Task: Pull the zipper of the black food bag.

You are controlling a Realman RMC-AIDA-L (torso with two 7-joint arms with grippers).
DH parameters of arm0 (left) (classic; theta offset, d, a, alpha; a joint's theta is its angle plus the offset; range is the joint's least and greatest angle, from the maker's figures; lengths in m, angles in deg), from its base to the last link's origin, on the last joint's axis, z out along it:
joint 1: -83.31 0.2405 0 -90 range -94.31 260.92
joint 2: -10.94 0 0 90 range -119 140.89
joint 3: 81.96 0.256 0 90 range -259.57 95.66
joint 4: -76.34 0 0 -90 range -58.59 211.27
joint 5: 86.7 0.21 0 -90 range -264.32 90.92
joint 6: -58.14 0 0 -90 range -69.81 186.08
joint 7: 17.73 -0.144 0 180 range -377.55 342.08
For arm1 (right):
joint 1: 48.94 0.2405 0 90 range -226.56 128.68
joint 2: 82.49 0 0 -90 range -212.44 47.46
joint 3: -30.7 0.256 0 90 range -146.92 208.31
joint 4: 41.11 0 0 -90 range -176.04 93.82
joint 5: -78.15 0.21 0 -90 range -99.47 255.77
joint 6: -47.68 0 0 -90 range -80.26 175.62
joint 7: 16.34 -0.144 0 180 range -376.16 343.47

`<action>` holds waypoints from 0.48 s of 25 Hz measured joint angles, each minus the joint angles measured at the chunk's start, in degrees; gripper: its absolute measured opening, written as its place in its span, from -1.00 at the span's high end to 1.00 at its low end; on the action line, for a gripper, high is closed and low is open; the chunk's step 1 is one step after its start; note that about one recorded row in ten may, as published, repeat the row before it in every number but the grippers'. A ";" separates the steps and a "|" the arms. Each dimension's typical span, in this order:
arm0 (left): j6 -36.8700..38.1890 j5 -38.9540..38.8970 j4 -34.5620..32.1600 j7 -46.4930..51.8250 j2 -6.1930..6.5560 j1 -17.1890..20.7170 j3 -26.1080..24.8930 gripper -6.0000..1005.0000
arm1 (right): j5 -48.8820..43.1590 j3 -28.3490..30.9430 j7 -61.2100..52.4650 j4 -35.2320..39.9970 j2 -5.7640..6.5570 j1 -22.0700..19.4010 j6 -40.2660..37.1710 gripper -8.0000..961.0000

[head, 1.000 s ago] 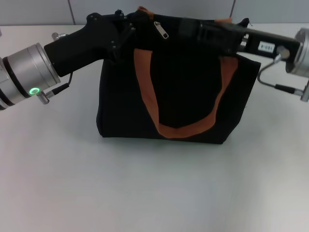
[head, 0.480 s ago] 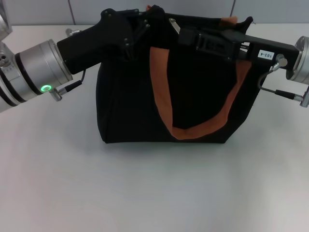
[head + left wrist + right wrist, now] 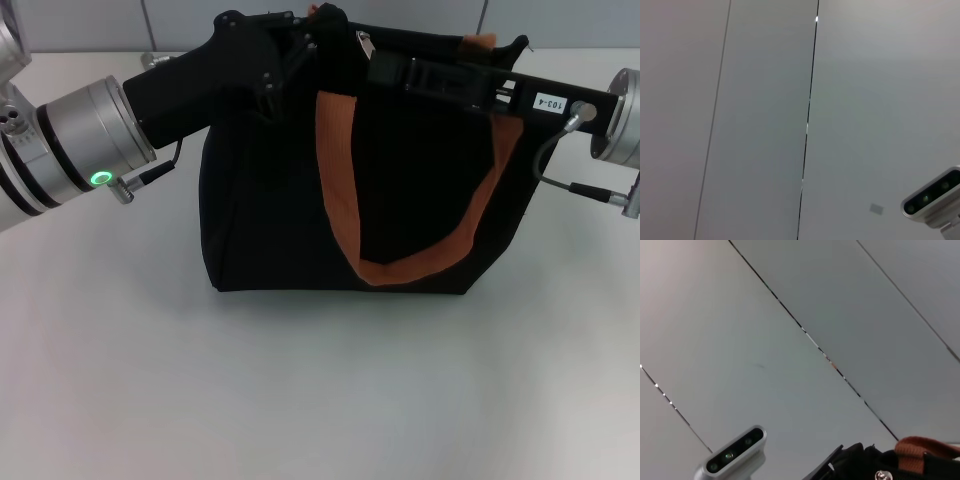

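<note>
The black food bag (image 3: pixel 280 200) stands upright in the middle of the table in the head view, its orange-brown handle (image 3: pixel 340 170) hanging down the front. My left gripper (image 3: pixel 300 42) is at the bag's top left corner and looks shut on the top edge. My right gripper (image 3: pixel 380 68) reaches in from the right along the bag's top. Its tip is just beside the zipper (image 3: pixel 362 42), of which only a silver sliver shows. The right wrist view shows a bit of the orange handle (image 3: pixel 925 447) and black fabric (image 3: pixel 855 462).
The bag stands on a white table (image 3: pixel 300 400), with a grey panelled wall (image 3: pixel 80 25) behind it. Both wrist views mostly show wall panels and the other arm's wrist camera (image 3: pixel 735 452).
My left gripper moved right and up with the bag's top corner. The bag's top and the zipper shifted right towards my right gripper, which barely moved.
</note>
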 joint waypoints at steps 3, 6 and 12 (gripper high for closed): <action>-0.20 -0.04 0.00 0.00 0.00 -0.02 -0.01 0.79 | 0.01 0.00 -1.45 0.00 0.06 0.03 -0.08 0.16; -0.27 -0.13 -0.01 0.00 0.00 -0.02 -0.03 0.78 | 0.08 0.00 -2.08 -0.03 0.07 0.33 -0.14 0.17; -0.35 -0.18 0.00 -0.01 0.00 -0.02 -0.03 0.78 | 0.18 0.00 -3.01 -0.08 0.00 1.14 -0.19 0.21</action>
